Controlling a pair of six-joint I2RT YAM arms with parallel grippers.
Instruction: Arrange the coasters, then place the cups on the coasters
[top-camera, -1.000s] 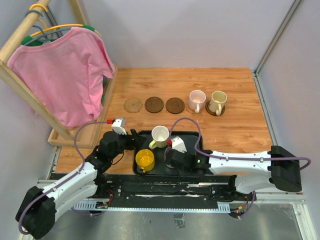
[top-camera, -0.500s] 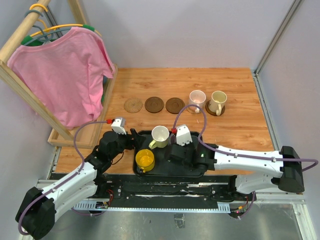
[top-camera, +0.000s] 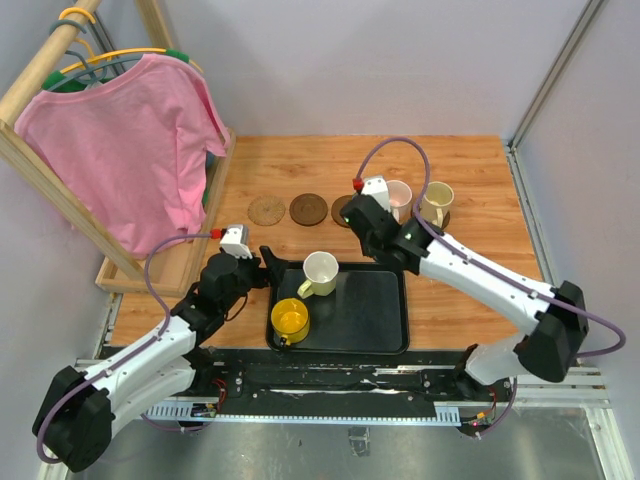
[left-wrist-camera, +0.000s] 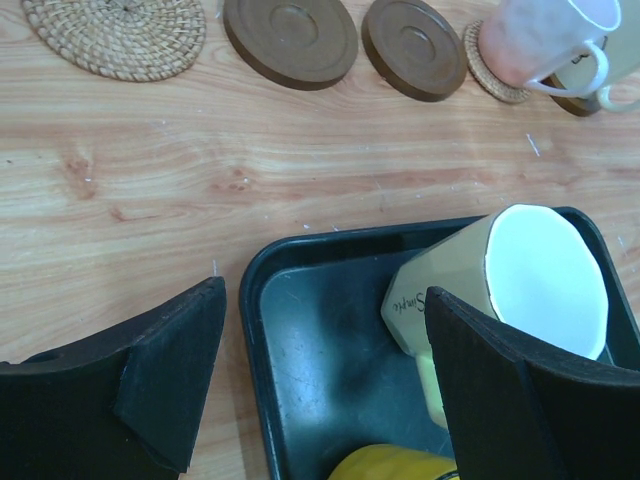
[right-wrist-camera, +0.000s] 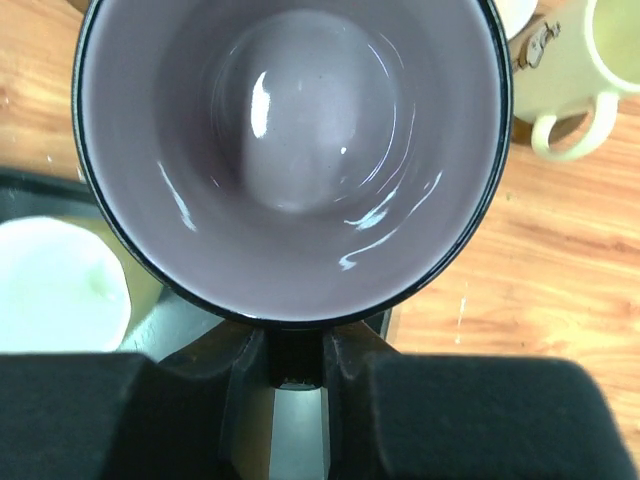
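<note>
Two arms are showing above the wooden table (top-camera: 470, 260). We are stretching the right arm long toward 11 o'clock with its wrist tipped downward. The right gripper (top-camera: 366, 216) is hanging over the 12 o'clock edge of the black rectangular tray. Its jaws are pinching nearly closed on a narrow part at the edge of the greyish purple glazed mug (right-wrist-camera: 290, 150), which is held in the air mouth up. The mug is not touching any coaster.

We are holding the left arm folded, forearm pointing toward 1 o'clock. The left gripper (left-wrist-camera: 325, 300) is hovering at the 10 o'clock corner of the black rectangular tray (top-camera: 370, 300), jaws spread wide and gripping nothing. Inside the tray, the cream-white faceted mug (top-camera: 320, 270) is sitting at 11 o'clock and the bright yellow mug (top-camera: 290, 318) at 7 o'clock.
</note>
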